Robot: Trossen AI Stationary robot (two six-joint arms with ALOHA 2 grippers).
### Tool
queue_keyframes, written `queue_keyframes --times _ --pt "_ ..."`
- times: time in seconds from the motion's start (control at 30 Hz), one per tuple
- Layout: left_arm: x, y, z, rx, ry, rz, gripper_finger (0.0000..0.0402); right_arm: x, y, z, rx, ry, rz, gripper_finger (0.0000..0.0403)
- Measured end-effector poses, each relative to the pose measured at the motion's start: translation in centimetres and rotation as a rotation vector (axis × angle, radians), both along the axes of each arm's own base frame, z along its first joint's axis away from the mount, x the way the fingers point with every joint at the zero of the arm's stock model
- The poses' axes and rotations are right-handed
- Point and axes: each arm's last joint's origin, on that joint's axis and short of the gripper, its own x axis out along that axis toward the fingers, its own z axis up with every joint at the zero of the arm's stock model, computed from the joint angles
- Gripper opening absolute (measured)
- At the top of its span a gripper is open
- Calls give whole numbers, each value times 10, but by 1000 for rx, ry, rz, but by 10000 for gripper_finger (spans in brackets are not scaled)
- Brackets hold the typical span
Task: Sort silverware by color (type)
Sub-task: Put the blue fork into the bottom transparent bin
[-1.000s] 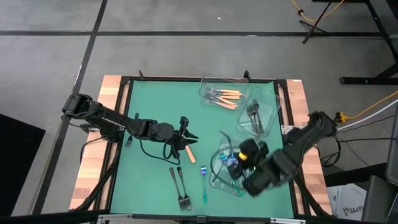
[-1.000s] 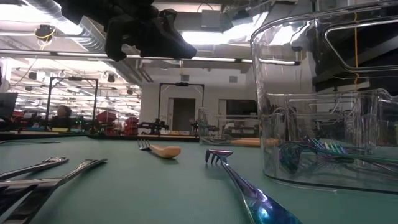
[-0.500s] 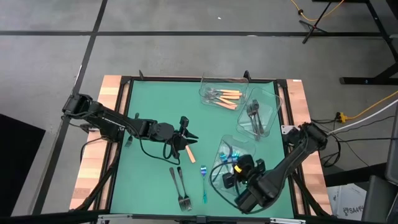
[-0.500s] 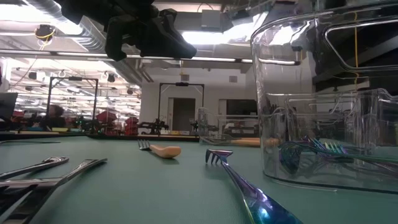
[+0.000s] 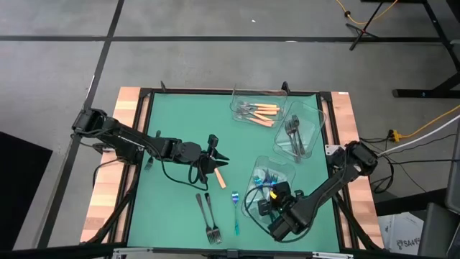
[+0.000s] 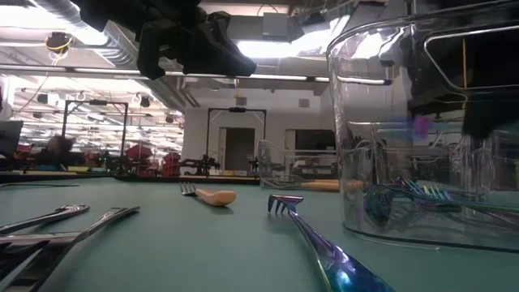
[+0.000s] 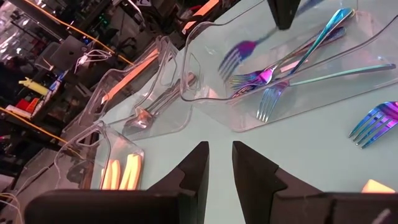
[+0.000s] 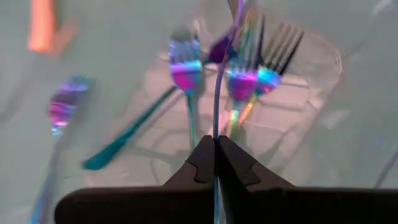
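**Right arm swung down over the iridescent tray with a fork pinched**

The right gripper (image 8: 216,163) is clamped shut on a thin iridescent blue-teal fork (image 8: 217,93), held edge-on so only a sliver is seen. Over the last second the right arm has been pulled in and lowered, so the gripper (image 5: 282,221) now sits at the near edge of the clear plastic tray of iridescent forks (image 5: 253,188). So this fork is probably about to be dropped in with its own kind.

The left gripper (image 7: 219,163) hasn't budged: fingers a little apart, nothing between them, hung over the orange-handled fork (image 5: 218,175) lying left of that tray. Also left of it, one loose blue-teal fork (image 5: 235,211) and two dark grey metal forks (image 5: 208,216) are still unsorted on the green mat (image 5: 180,122). Behind the tray, a second clear tray with dark forks (image 5: 296,134) and a third with orange-handled ones (image 5: 256,110) are already filled.

Hard to make out: the held fork's head is lost against the forks below, and whether it's touching the tray can't be told. The low view is partly covered by tray wall, on the right.
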Motion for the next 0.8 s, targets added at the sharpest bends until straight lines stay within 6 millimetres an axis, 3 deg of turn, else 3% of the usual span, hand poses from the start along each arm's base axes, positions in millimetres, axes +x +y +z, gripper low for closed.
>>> queue_keyframes --times 0.33,0.8 --pt "0 0 0 0 0 0 64 8 -9 -27 101 -5 23 0" --pt "0 0 0 0 0 0 64 8 -10 -27 111 9 19 2"
